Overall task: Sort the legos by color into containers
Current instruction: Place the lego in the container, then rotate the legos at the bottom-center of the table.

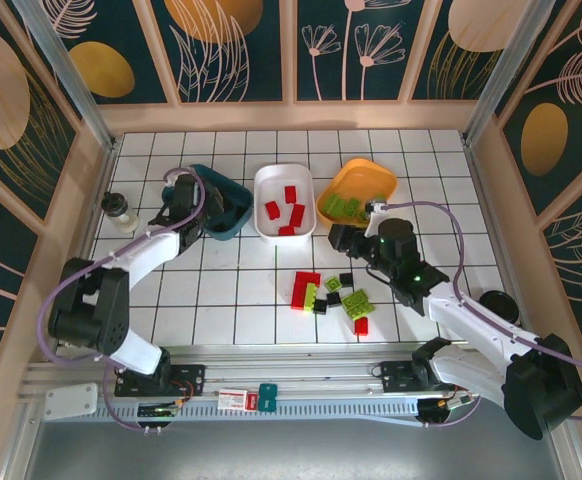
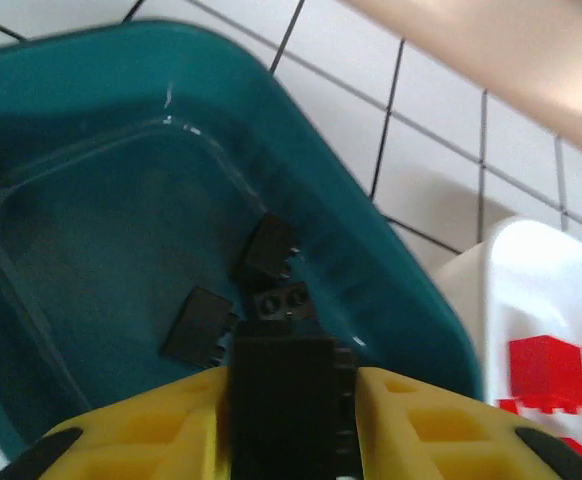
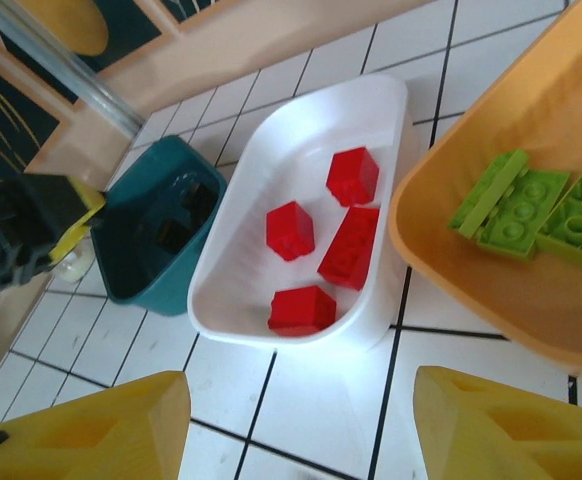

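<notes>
Sorting looks roughly half done to me. Three tubs stand in a row toward the far edge of the tabletop point(image 1: 241, 290): the teal tub point(image 2: 91, 100) at the left, the white tub point(image 3: 301, 130) in the middle, the orange tub point(image 3: 441, 250) at the right. The white one holds four red bricks point(image 3: 351, 245), the orange one several green bricks point(image 3: 521, 210), and the teal one three black bricks point(image 2: 196, 325) on its floor. My left pincer point(image 2: 293, 380) hangs over the teal tub, clamped on another black brick point(image 2: 283, 420) (I see no gap at either side, though I cannot judge how firm the grip is). My right pincer point(image 3: 296, 400) hovers over the tabletop just in front of the white and orange tubs, fingers wide apart and empty. What is left is a cluster of loose bricks point(image 1: 333, 297), red, green and black mixed, toward the near edge, right of the middle. They touch and overlap, so I cannot count them reliably. In the overhead view the left arm covers part of the teal tub, and the right wrist view cuts off much of the orange tub.
</notes>
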Tool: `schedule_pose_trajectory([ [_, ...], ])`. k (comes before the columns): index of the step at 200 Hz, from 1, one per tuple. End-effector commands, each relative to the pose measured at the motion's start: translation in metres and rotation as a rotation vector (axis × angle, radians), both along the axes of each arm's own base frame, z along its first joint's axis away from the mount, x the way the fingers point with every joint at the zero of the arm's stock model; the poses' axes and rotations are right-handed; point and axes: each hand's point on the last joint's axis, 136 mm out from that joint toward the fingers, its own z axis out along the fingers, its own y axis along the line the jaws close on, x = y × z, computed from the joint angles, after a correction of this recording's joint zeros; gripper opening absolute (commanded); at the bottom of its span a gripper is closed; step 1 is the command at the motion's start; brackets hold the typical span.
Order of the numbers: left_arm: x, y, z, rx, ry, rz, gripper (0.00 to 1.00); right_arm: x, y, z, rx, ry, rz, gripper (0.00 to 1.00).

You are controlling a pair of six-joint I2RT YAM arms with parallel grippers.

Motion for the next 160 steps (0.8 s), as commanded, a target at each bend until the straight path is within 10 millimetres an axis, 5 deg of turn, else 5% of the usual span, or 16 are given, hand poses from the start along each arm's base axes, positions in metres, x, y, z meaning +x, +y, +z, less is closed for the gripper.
schedule_pose_trajectory([
  [1, 0.019, -0.006, 0.011, -0.035, -0.011, -0.017, 0.51, -0.017, 0.010, -0.022, -0.060, 0.051, 0.073, 0.63],
  [32, 0.023, -0.011, 0.029, -0.066, -0.052, -0.028, 0.65, -0.035, 0.024, -0.037, -0.114, 0.088, 0.139, 0.63],
  [64, 0.008, -0.024, 0.070, -0.140, -0.137, -0.098, 0.82, -0.057, 0.042, -0.054, -0.153, 0.144, 0.220, 0.63],
  [99, -0.047, -0.046, 0.073, -0.161, -0.159, -0.199, 0.99, -0.079, 0.058, -0.083, -0.240, 0.221, 0.276, 0.63],
  [160, -0.118, -0.049, 0.051, -0.207, -0.133, -0.265, 0.99, -0.090, 0.069, -0.119, -0.393, 0.303, 0.259, 0.62],
])
